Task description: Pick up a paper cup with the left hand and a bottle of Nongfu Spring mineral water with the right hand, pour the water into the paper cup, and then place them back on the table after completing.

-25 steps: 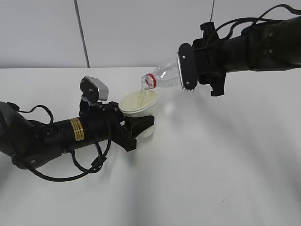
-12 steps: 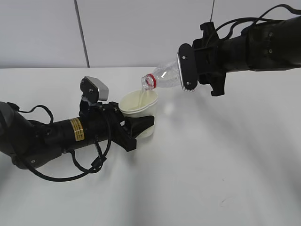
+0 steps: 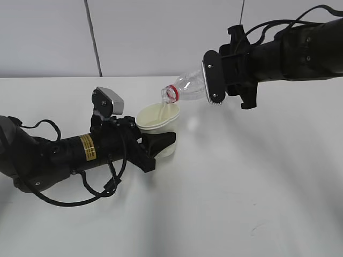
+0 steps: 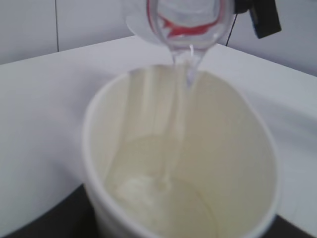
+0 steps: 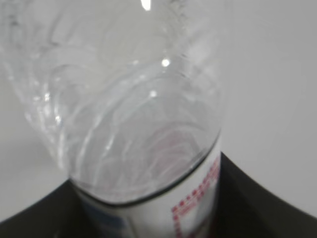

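My left gripper (image 3: 155,143) is shut on the white paper cup (image 3: 158,126), which is held tilted just above the white table (image 3: 241,176). My right gripper (image 3: 217,80) is shut on the clear bottle (image 3: 188,87) and holds it tipped, its red-ringed mouth just above the cup's rim. A thin stream of water (image 4: 187,74) runs from the mouth into the cup (image 4: 183,163), and a little water lies at its bottom. In the right wrist view the bottle (image 5: 129,114) fills the frame, its white label with red print between the jaws.
A grey wall with a vertical seam (image 3: 92,37) stands behind the table. A small dark scuff mark (image 3: 259,227) lies on the tabletop at the front right. The left arm's loose black cables (image 3: 80,198) hang onto the table at the left.
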